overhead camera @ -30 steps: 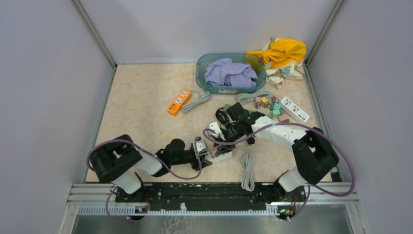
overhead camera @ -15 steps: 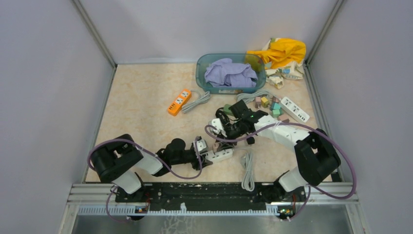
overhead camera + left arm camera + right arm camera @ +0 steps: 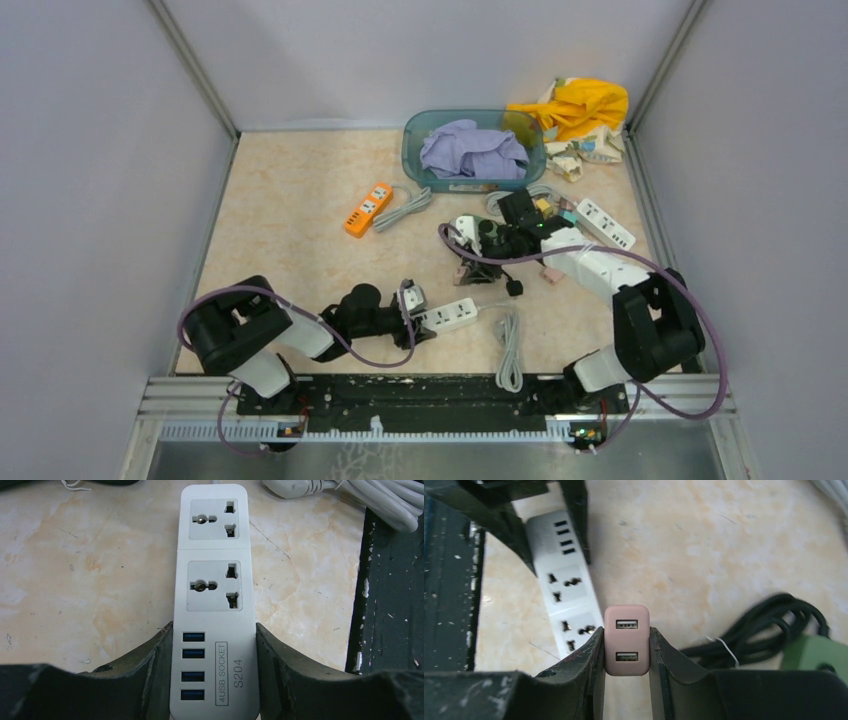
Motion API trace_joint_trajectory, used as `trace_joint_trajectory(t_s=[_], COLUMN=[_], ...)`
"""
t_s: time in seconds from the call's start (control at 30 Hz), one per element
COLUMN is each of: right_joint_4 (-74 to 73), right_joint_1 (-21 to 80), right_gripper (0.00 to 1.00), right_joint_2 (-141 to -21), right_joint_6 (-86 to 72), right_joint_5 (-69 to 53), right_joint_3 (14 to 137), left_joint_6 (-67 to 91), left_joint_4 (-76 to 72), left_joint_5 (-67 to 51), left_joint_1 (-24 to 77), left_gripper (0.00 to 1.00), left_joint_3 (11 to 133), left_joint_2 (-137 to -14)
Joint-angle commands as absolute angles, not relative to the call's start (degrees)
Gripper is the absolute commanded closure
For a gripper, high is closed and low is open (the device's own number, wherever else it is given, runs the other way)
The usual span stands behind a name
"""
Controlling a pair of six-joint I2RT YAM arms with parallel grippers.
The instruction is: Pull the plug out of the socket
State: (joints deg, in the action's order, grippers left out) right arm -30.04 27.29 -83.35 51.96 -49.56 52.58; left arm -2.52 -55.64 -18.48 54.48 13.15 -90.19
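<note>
— Found the pink plug (image 3: 626,630) where?

— Pinched in the right gripper (image 3: 626,650), closed tight on its two sides, USB ports turned to the wrist camera. Off the white power strip (image 3: 214,605) altogether; saw both sockets bare.

— And the left gripper (image 3: 212,650)?

— Stood partly open, clamped across the strip's USB end, pressed against both long edges, low on the table (image 3: 290,230).

— Lay which way from the strip, then?

— Far and a little right of it, well apart; judged raised off the table. Noted the strip's long axis running left to right, USB end left in the left jaws, cord (image 3: 508,345) end right. Sat nearer the right arm by far. Probably needed only setting down, away from the black cable (image 3: 769,625) and the green block (image 3: 819,652) just beside.
</note>
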Motion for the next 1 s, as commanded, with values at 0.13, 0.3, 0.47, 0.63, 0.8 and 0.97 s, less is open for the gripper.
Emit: trace_joint_trajectory(t_s=[0.13, 0.3, 0.47, 0.63, 0.8, 0.97], right_joint_4=[-24.21, -24.22, -24.31, -24.27, -25.79, -25.98], right_joint_1=[17.16, 14.02, 13.70, 13.67, 13.62, 13.11], right_gripper=[1.00, 1.00, 0.99, 0.97, 0.93, 0.78], right_joint_2=[-79.32, -80.84, -83.27, -85.32, -86.52, -86.05], right_joint_6=[44.94, 44.30, 43.21, 42.23, 42.54, 42.93], right_joint_5=[-40.85, -36.85, -33.49, -31.20, -28.83, -27.91], right_joint_3=[55.57, 56.07, 56.77, 57.18, 58.24, 58.01], left_joint_6=[-1.78, -1.21, -0.75, -0.20, 0.11, 0.06], left_joint_4=[-55.63, -55.09, -54.41, -53.82, -53.46, -52.83], left_joint_5=[-18.86, -18.87, -18.37, -18.04, -17.73, -17.54], left_joint_1=[54.26, 54.23, 54.23, 54.23, 54.23, 54.25], left_gripper=[0.99, 0.99, 0.99, 0.99, 0.98, 0.98], left_joint_3=[13.90, 14.47, 14.85, 14.77, 14.26, 14.06], left_joint_2=[-89.27, -89.22, -88.85, -87.97, -86.88, -85.84])
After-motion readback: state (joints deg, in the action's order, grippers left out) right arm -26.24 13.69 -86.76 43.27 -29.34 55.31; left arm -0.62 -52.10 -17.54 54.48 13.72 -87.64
